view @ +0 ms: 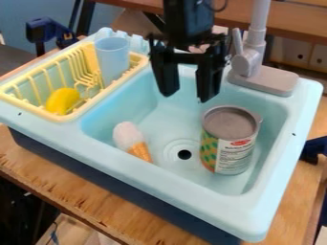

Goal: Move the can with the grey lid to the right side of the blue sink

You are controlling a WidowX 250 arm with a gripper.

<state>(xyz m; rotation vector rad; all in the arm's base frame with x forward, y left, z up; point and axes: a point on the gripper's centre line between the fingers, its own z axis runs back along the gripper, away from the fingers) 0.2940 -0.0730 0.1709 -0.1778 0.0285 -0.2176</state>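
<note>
Over the pale blue sink point(159, 181) hangs the gripper point(186, 97), fingers apart and empty — seemingly before any grasp, which calls for lining up and lowering. Inside, a can point(230, 141) stands near the drain point(184, 154) — a toy ice-cream cone point(130, 138) lies opposite

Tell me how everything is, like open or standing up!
Gripper: open, above the sink
Can: standing upright
Ice cream cone: lying down
Drain: uncovered
Cup: standing in the rack
Yellow toy: lying in the rack
Faucet: upright, behind the sink
</note>
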